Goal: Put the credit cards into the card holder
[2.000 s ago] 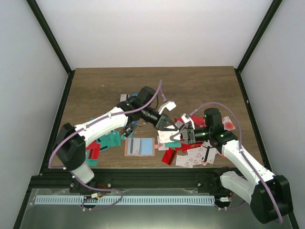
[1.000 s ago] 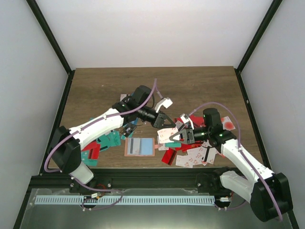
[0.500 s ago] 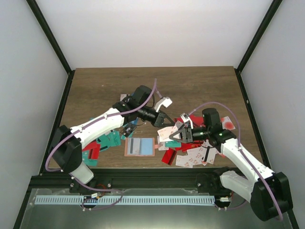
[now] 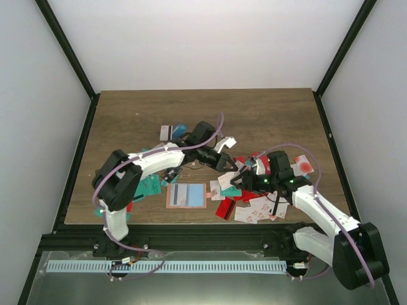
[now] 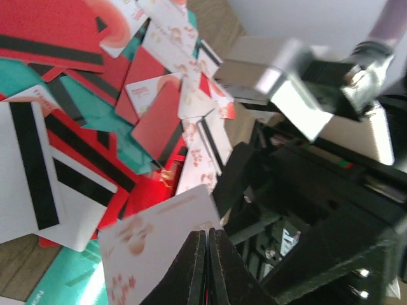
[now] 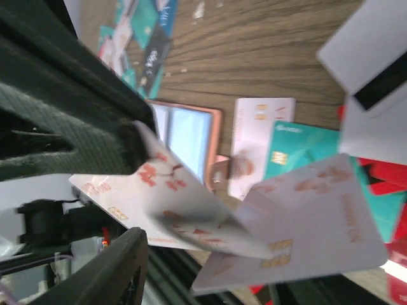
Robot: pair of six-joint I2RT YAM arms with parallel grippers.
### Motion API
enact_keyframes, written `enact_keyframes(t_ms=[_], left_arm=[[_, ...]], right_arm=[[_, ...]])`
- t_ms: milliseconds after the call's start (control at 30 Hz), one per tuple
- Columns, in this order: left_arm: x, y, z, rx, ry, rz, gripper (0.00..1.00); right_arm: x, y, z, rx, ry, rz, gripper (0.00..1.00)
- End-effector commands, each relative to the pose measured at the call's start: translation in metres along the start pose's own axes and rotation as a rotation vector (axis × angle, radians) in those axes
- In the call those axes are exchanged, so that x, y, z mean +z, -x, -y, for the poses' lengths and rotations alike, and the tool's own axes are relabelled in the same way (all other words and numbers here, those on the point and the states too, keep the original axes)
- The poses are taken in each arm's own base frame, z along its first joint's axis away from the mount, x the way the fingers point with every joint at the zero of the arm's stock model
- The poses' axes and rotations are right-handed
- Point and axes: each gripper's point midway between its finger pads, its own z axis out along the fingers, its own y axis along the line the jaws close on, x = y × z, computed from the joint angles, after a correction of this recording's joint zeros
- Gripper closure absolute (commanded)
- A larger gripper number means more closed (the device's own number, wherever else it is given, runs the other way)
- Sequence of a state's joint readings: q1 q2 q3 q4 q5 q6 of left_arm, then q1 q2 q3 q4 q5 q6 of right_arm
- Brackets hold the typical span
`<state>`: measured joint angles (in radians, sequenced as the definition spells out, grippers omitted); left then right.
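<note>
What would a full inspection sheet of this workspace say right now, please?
Surface: brown wooden table, cards scattered over its middle.
Job's things: card holder lies open and flat near the front edge; credit cards heaped to its right, a few to its left and behind.
Clutter: nothing seen.
Grippers: left gripper shut on a white card with red marks; right gripper open beside that card.
Cables: a purple cable loops along each arm.
Surroundings: white walls, black frame posts, metal rail in front.
</note>
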<state>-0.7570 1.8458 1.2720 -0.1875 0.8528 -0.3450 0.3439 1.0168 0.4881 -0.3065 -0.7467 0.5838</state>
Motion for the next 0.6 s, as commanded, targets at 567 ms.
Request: enact_keyframes(t_ms=[567], left_arm=[[-0.067,0.060,-0.008,-0.201,0.240,0.304,0.96]], right_arm=[[-0.024,0.016,-0.059,-0.102,0.202,0.097,0.09]])
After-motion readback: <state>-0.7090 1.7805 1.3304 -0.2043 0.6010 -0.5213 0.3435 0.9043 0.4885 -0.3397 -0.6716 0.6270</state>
